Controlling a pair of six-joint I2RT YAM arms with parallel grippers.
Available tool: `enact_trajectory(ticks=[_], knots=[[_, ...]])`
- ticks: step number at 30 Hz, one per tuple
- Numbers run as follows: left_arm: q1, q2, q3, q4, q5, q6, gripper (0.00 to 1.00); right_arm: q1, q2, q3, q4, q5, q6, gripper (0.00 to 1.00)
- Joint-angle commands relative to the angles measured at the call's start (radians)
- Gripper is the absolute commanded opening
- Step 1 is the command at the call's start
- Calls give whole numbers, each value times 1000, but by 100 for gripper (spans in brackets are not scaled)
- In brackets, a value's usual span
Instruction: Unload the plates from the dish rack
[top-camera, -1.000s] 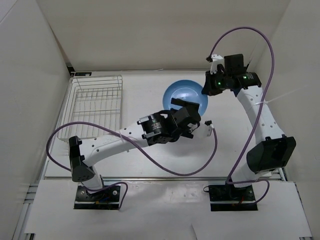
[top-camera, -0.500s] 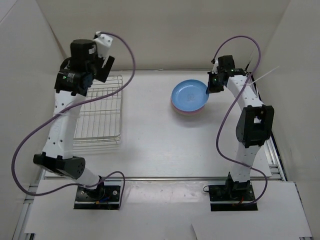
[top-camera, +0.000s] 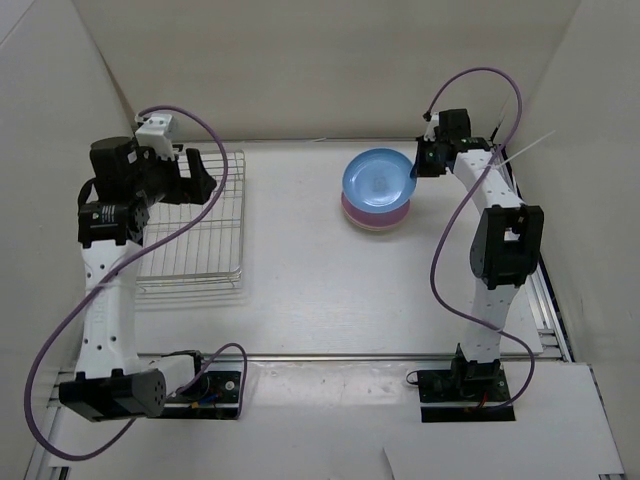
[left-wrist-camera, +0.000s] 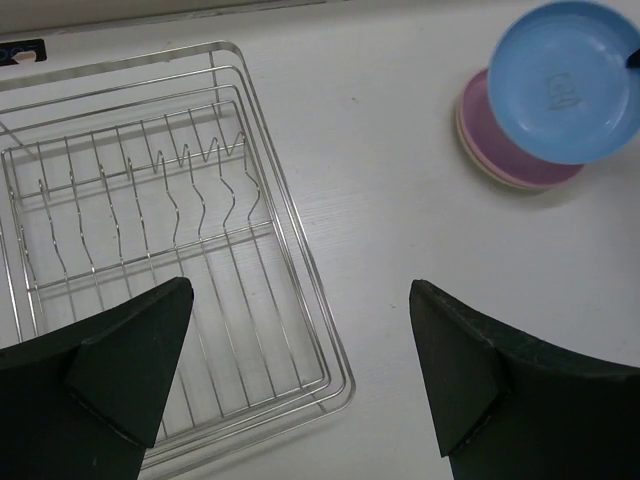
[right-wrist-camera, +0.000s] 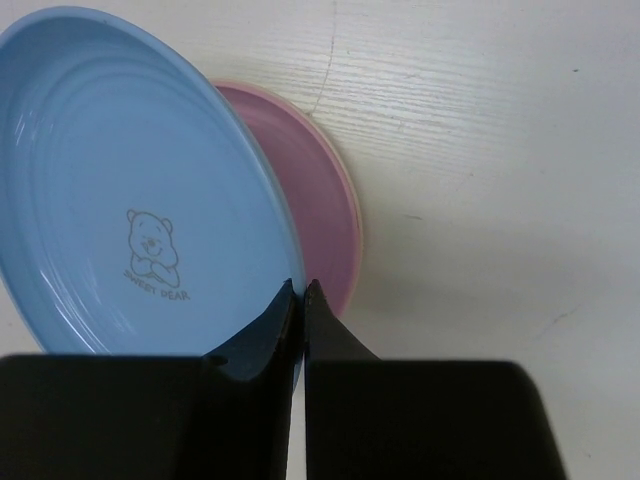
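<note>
The light blue plate (top-camera: 378, 180) is tilted over the pink plate (top-camera: 372, 213), which lies on the cream-white plate (top-camera: 378, 226) on the table. My right gripper (top-camera: 415, 172) is shut on the blue plate's right rim; the right wrist view shows the jaws (right-wrist-camera: 300, 293) pinching the blue plate (right-wrist-camera: 130, 190) above the pink one (right-wrist-camera: 320, 200). The silver wire dish rack (top-camera: 190, 235) at the left holds no plates. My left gripper (top-camera: 195, 175) is open and empty, high over the rack (left-wrist-camera: 150, 250).
White walls close in the table on the left, back and right. The left wrist view shows the plate stack, blue (left-wrist-camera: 565, 80) over pink (left-wrist-camera: 510, 165), far to the right of the rack. Purple cables loop from both arms.
My left arm has swung from the table's middle back to the rack side, gripper open. My right gripper has kept hold of the blue plate, now shifted slightly toward the back over the stack.
</note>
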Motion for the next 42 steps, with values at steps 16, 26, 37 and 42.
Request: enact_trajectory(ticks=[16, 26, 37, 42], knots=[[101, -178, -22, 23, 179, -24, 100, -16, 100, -35, 111, -119, 18, 0], [129, -188, -32, 23, 237, -24, 100, -17, 129, -26, 102, -87, 0, 0], [138, -197, -32, 23, 265, -15, 100, -17, 138, -6, 73, -125, 0, 24], [138, -207, -32, 23, 283, -6, 100, -17, 106, -26, 73, -125, -11, 51]])
